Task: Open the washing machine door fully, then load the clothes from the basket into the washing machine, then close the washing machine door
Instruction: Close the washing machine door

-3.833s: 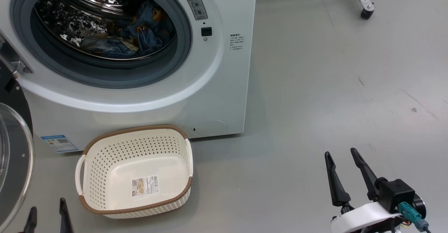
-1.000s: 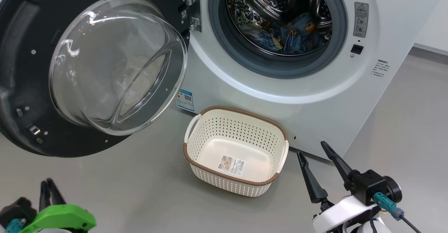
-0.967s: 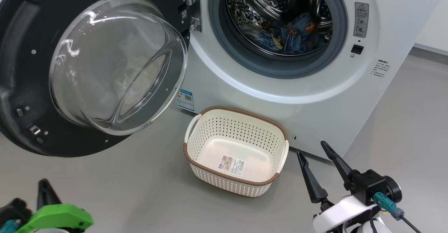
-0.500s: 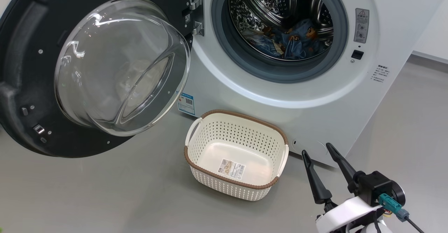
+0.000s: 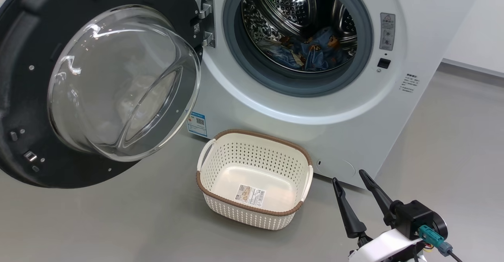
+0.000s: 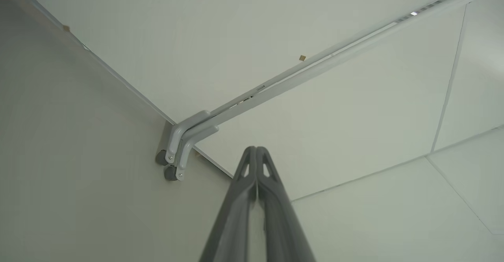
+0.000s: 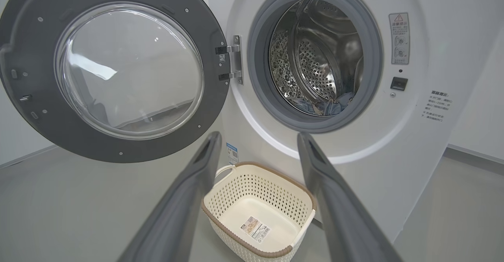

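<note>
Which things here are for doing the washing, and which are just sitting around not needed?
For the washing:
washing machine
its open door
blue clothes inside it
empty basket

Just sitting around:
wheeled metal legs
grey floor

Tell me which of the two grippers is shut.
The left gripper: its two fingers press together at the tips, with nothing between them. The right gripper has its fingers spread wide apart.
</note>
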{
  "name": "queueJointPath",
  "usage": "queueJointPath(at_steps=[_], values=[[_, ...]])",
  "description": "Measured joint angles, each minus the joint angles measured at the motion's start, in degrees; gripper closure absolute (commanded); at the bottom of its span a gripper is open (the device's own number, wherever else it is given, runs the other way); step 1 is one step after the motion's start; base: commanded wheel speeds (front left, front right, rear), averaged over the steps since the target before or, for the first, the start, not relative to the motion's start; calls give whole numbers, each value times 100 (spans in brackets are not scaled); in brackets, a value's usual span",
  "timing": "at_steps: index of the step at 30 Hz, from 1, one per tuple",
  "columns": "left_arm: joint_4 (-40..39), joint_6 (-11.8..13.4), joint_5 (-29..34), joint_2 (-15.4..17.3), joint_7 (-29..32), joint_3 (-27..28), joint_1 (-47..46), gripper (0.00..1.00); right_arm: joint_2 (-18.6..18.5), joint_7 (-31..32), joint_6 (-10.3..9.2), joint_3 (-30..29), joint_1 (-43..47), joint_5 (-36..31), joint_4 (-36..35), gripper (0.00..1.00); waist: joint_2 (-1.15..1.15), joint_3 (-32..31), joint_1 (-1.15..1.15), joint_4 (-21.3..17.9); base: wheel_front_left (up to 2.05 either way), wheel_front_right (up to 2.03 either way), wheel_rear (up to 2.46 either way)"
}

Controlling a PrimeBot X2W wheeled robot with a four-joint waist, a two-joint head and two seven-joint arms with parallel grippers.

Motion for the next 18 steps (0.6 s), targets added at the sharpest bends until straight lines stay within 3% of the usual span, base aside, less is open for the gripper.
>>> queueJointPath(at_steps=[7, 18], values=[[510, 148, -404, 609, 522, 377, -431, 100, 4, -1, -1, 64, 2, 0, 9, 0, 0, -21, 0, -308, 0, 0, 0], [1122, 300, -701, 1126, 1084, 466, -888, 100, 2, 0, -1, 56, 6, 0, 16, 0, 0, 19, 0, -757, 0, 0, 0]])
